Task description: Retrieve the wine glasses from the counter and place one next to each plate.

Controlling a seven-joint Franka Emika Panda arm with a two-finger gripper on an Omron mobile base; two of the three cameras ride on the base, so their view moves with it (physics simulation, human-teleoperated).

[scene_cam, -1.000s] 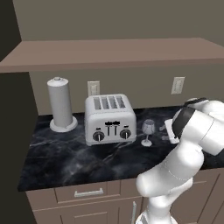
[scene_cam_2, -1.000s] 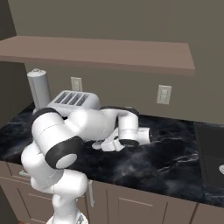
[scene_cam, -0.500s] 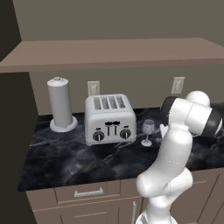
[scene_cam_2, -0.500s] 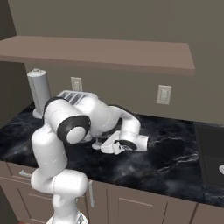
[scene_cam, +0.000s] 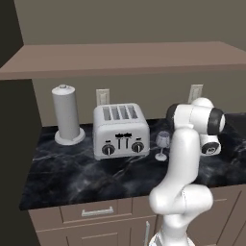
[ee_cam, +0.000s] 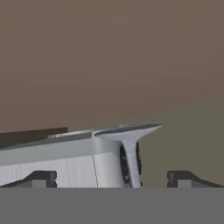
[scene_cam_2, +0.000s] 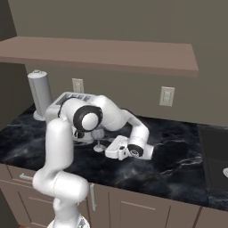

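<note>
A small clear wine glass (scene_cam: 162, 144) stands upright on the black marble counter (scene_cam: 72, 173), just right of the toaster. In the right base view my gripper (scene_cam_2: 110, 151) lies low over the counter (scene_cam_2: 178, 151), pointing left at the glass (scene_cam_2: 98, 139) and close to its foot. The hand view is rolled over, so the glass (ee_cam: 129, 148) appears foot-up, with its stem rising between my two fingertips. The gripper (ee_cam: 111, 179) is open with nothing gripped. The plates are out of view.
A silver four-slot toaster (scene_cam: 120, 129) (scene_cam_2: 67, 100) sits left of the glass and shows beside it in the hand view (ee_cam: 52, 157). A tall grey paper-towel cylinder (scene_cam: 66, 115) stands further left. A brown shelf (scene_cam: 125, 57) overhangs the counter. A sink (scene_cam_2: 213, 151) lies at the right.
The arm's upper links have swung round and upright. The hand has moved a little left and lower, closer to the wine glass. The jaws have stayed open.
</note>
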